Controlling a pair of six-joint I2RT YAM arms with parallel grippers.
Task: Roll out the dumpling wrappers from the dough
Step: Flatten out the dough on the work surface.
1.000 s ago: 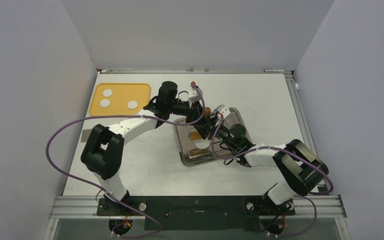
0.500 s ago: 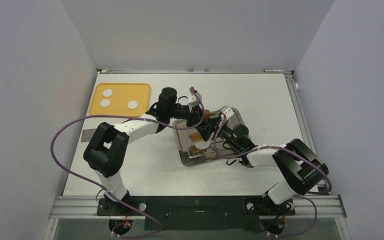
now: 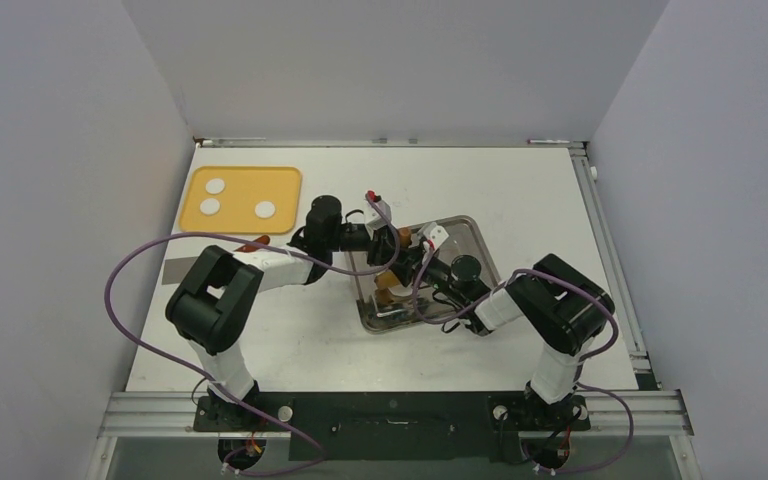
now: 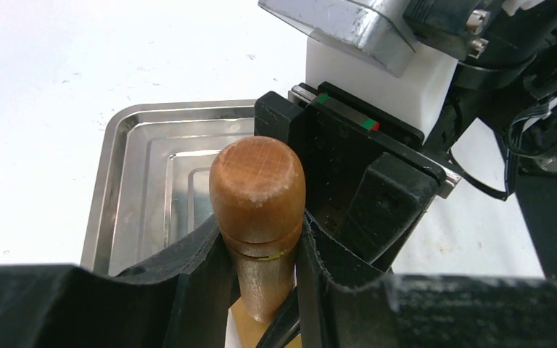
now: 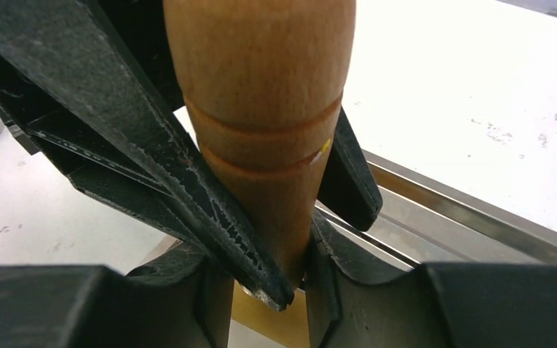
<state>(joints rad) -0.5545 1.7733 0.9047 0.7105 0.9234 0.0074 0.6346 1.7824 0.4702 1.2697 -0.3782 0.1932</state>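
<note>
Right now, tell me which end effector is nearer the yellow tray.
Left. The left end effector is over the metal pan, right of the yellow tray; the right end effector lies beyond it.

The top external camera hangs above and behind the arm bases. It looks steeply down toward 12 o'clock, far enough back to frame the whole tabletop [image 3: 290,340], with the steel tray [image 3: 460,220] just right of centre. The left wrist camera sits right behind the left hand [image 4: 261,246], very near, looking along its fingers at a wooden rolling pin handle [image 4: 257,181], with the tray's corner at 10 o'clock. The right wrist camera, behind the right hand [image 5: 261,275], is nearer still, and that handle fills its 12 o'clock. All three views share the tray and the handle.
</note>
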